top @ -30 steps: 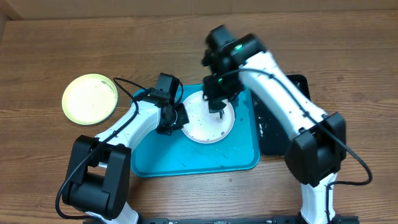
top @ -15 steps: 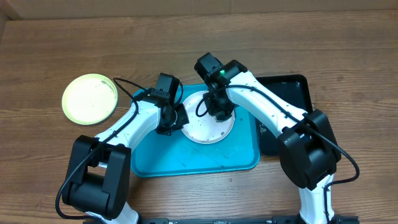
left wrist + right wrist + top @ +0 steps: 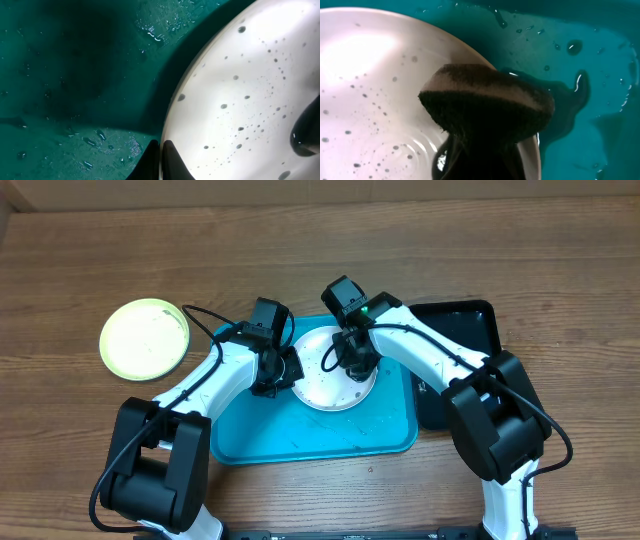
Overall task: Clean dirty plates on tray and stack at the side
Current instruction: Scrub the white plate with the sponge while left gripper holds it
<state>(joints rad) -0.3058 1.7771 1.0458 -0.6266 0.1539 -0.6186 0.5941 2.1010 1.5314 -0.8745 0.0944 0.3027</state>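
A white plate [image 3: 330, 385] speckled with dark spots lies on the turquoise tray [image 3: 300, 435]. My left gripper [image 3: 277, 372] is shut on its left rim; in the left wrist view the fingertips [image 3: 161, 159] pinch the edge of the plate [image 3: 250, 85] above the wet tray [image 3: 75, 75]. My right gripper [image 3: 353, 363] is shut on a dark sponge [image 3: 487, 102], which presses on the plate [image 3: 370, 75] near its right edge, beside the tray [image 3: 585, 70]. A yellow-green plate [image 3: 145, 338] lies on the table to the left, looking free of specks.
A glossy black tray [image 3: 468, 325] sits against the turquoise tray's right side, under the right arm. Water drops and a puddle lie on the turquoise tray. Bare wooden table [image 3: 100, 240] surrounds everything.
The right arm came down to the plate, with the sponge shifting slightly across the plate's upper right part. The left gripper and the plate have stayed in place.
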